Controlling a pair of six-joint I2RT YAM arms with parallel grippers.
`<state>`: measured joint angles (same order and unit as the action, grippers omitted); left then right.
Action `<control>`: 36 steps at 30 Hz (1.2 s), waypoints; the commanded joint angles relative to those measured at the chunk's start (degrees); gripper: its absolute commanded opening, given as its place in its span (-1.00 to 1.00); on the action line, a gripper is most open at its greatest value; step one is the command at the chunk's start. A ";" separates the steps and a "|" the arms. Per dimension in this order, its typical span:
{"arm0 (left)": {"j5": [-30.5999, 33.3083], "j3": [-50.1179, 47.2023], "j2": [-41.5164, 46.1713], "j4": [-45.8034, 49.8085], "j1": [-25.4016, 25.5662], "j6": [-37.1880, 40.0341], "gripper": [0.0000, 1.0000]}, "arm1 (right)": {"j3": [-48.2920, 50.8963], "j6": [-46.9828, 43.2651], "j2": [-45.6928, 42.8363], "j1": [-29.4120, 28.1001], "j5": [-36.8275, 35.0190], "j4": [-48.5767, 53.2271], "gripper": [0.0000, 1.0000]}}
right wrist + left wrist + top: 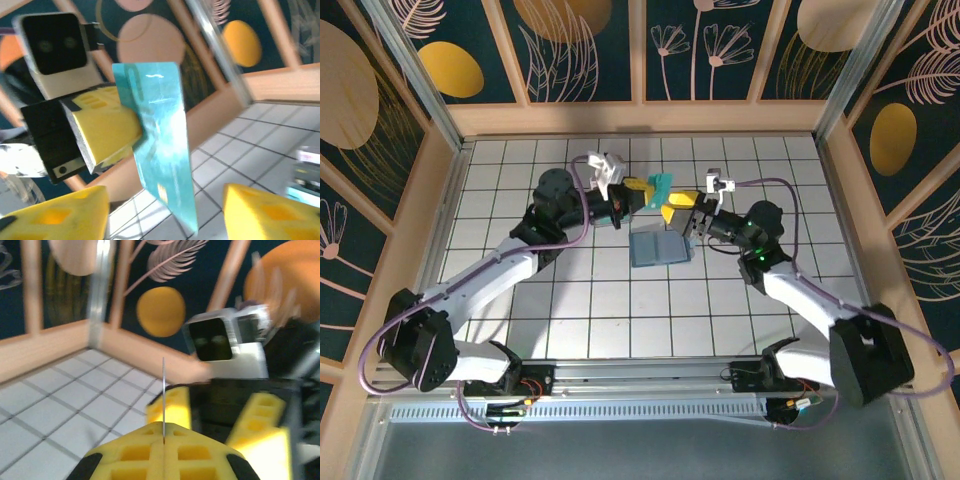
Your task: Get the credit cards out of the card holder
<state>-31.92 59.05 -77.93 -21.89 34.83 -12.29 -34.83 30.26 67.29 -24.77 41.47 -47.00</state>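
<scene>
— Credit card (160,145) first: where is it?
— Up in the air at the centre of the overhead view, a teal one. The left gripper (163,440) has its yellow fingers pressed together on one edge of it. From that arm's own wrist, it is a thin line seen edge-on.
— And the right gripper (165,215)?
— Fingers apart, one at each lower corner of its wrist view. The teal piece hangs between them and touches neither.
— So how far along are we?
— More than one is out, by my reading. The card holder (660,249) lies flat on the tiled table (620,300), just below the two grippers in the overhead view. Whether more sit inside it I cannot tell. What is left, I judge, is to set this one down and check the holder again.
— Anything in the way?
— The two wrists are nose to nose, so either arm should back off with care. A small blurred thing (305,172) lies at the right edge of the right wrist view; I cannot name it. The wooden wall (640,118) stands well apart.
</scene>
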 commanded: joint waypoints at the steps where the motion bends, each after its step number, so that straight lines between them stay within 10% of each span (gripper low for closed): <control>1: 11.49 6.82 -0.20 20.62 -0.35 16.13 -1.00 | -2.52 -10.99 -6.43 -0.30 -13.77 21.36 0.42; 5: 16.17 13.44 -5.56 29.42 -2.25 24.89 -1.00 | -3.88 -13.51 -11.61 -0.29 -24.11 32.92 0.53; 7: 14.52 16.67 -9.14 32.81 -4.45 28.98 -1.00 | -4.53 -13.56 -13.83 -0.36 -29.18 37.35 0.98; 20: 14.64 31.47 -26.40 51.71 -9.08 56.90 -1.00 | -6.35 -9.80 -18.38 -0.37 -47.56 49.37 0.99; 36: 17.90 34.70 -35.49 58.15 -11.18 67.30 -1.00 | -10.16 -8.73 -17.45 -0.37 -55.76 56.57 0.98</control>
<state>-14.02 92.60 -112.42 34.02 24.25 51.53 -42.72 20.29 49.76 -24.91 -11.42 8.14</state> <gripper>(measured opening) 0.057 0.991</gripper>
